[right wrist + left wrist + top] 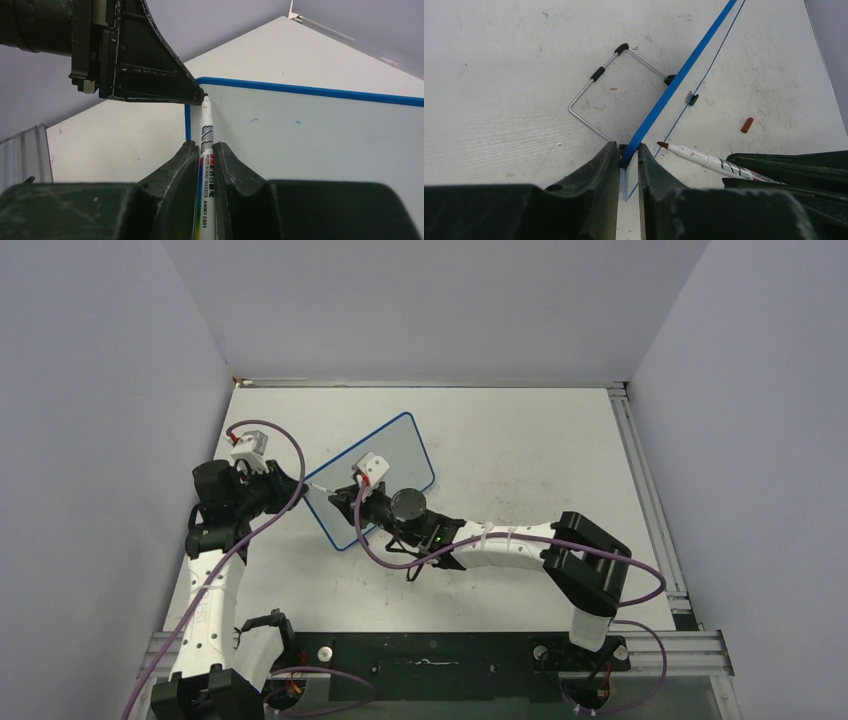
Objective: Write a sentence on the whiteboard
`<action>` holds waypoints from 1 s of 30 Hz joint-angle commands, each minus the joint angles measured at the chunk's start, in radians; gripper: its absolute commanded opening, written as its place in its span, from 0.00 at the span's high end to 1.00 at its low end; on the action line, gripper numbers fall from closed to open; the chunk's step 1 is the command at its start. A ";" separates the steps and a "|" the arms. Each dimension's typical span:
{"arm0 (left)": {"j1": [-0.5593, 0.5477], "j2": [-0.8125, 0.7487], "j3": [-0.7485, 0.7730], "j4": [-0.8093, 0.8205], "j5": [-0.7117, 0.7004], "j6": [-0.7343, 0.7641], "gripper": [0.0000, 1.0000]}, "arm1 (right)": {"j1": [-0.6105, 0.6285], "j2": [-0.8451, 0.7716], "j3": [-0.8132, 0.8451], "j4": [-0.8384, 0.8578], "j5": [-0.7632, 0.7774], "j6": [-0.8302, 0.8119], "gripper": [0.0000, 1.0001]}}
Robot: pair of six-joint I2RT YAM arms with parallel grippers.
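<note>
Whiteboard [310, 145] blank, sentence unwritten. My left gripper [628, 150] pinches its edge; my right gripper [205, 146] clamps the marker [206, 135], tip at twelve o'clock.

The marker [205, 167] reads "WHITE BOARD MARKER AWMY2301".

Overhead + close wrist cams, common whiteboard [400, 455]

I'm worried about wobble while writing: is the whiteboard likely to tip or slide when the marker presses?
Probably light and tippy: the whiteboard is thin, propped on a wire stand. Its smooth face may let the marker skid. The left hand pinching its blue edge should steady it.
</note>
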 commanded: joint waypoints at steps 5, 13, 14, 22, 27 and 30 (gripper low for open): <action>0.006 -0.001 -0.002 0.024 -0.004 0.025 0.92 | 0.005 0.036 0.056 0.057 0.001 -0.010 0.95; 0.006 -0.005 -0.004 0.018 -0.007 0.038 1.00 | 0.005 0.054 0.059 0.049 0.018 -0.010 0.95; 0.005 -0.005 -0.004 0.018 -0.007 0.040 1.00 | 0.005 0.055 0.058 0.048 0.021 -0.009 0.95; 0.003 -0.012 -0.008 0.018 0.001 0.045 1.00 | 0.007 0.052 0.023 0.039 0.042 -0.008 0.95; 0.004 -0.012 -0.007 0.018 0.000 0.047 1.00 | 0.014 0.051 -0.011 0.032 0.047 -0.001 0.95; 0.003 -0.014 -0.006 0.018 -0.002 0.048 1.00 | 0.020 0.048 -0.035 0.029 0.056 0.003 0.95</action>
